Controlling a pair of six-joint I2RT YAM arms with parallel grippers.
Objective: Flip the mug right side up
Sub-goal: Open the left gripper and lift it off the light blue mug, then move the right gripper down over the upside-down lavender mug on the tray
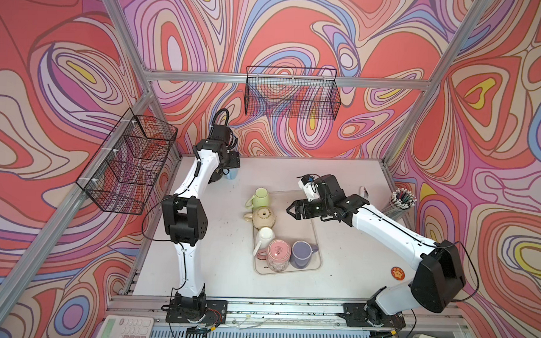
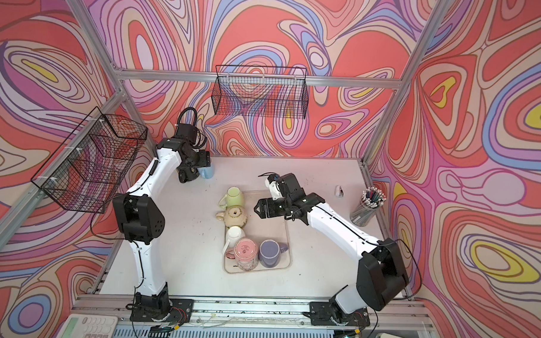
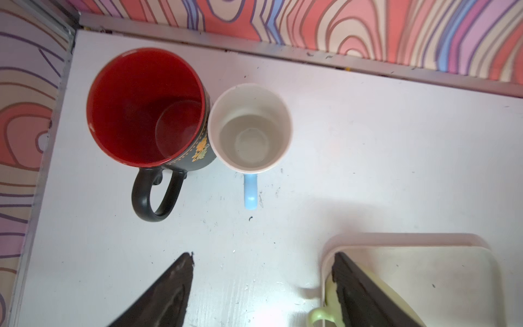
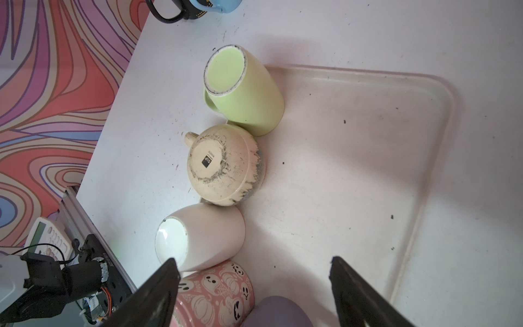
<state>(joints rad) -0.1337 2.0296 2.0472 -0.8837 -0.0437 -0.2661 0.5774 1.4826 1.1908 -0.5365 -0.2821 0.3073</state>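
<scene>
Tray: pale plastic tray (image 4: 353, 170) keeps pink ghost-print ceramic mug (image 1: 278, 253) bottom up, probably next.
Right pincer (image 1: 292, 212): jaws apart, empty, above the tray.
Far corner: light blue ceramic mug (image 3: 250, 127) upright beside black red-lined mug (image 3: 147, 107).
Left pincer (image 3: 263, 254): jaws apart above, holding nothing.

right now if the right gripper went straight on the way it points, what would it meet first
Most likely the upside-down beige mug, straight ahead of the right gripper, though depth is unclear.

Blue mug (image 3: 250, 127), white inside, upright, empty
</scene>
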